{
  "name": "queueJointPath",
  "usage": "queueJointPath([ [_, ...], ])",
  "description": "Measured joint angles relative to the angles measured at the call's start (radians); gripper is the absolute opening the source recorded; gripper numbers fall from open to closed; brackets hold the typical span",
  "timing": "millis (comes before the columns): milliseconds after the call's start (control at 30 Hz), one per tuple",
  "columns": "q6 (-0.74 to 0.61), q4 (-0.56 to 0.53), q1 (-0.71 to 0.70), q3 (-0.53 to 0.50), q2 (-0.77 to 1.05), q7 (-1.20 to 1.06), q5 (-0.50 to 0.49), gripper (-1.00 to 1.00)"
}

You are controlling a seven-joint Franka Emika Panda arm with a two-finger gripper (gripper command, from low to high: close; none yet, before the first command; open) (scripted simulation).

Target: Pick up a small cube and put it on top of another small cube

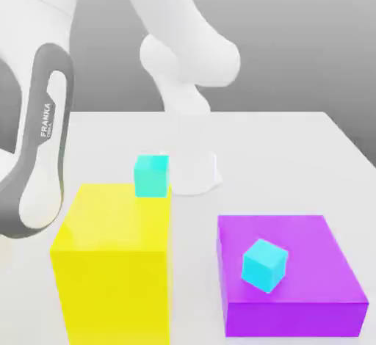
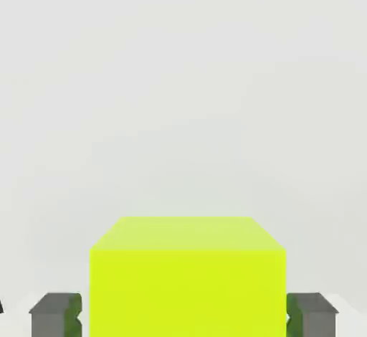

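Observation:
A small lime yellow-green cube (image 2: pixel 188 278) sits on the pale table in the hand view, between my gripper's (image 2: pixel 183 315) two grey fingers (image 2: pixel 54 315). The pads stand beside the cube's two opposite sides, not shut on it. In the exterior view, one small cyan cube (image 1: pixel 152 175) stands at the far edge of the big yellow block (image 1: pixel 110 263); whether it rests on the block or just behind it I cannot tell. A second small cyan cube (image 1: pixel 264 264) lies turned on top of the flat purple block (image 1: pixel 294 292).
The white arm base (image 1: pixel 192 167) stands mid-table behind the blocks. A grey and white arm link (image 1: pixel 37 145) hangs at the exterior view's left, beside the yellow block. The white table (image 1: pixel 294 160) stretches back to the exterior view's right.

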Motion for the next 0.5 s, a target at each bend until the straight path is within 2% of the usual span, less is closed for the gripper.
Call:
queueJointPath([
  [100, 0.003, 0.001, 0.0, 0.0, 0.004, 0.0, 0.002, -1.0],
  [267, -0.105, -0.005, -0.003, 0.014, -0.129, -0.018, 0.014, -1.0],
  [500, -0.19, -0.039, 0.096, 0.152, -0.331, -0.014, 0.086, -1.0],
])
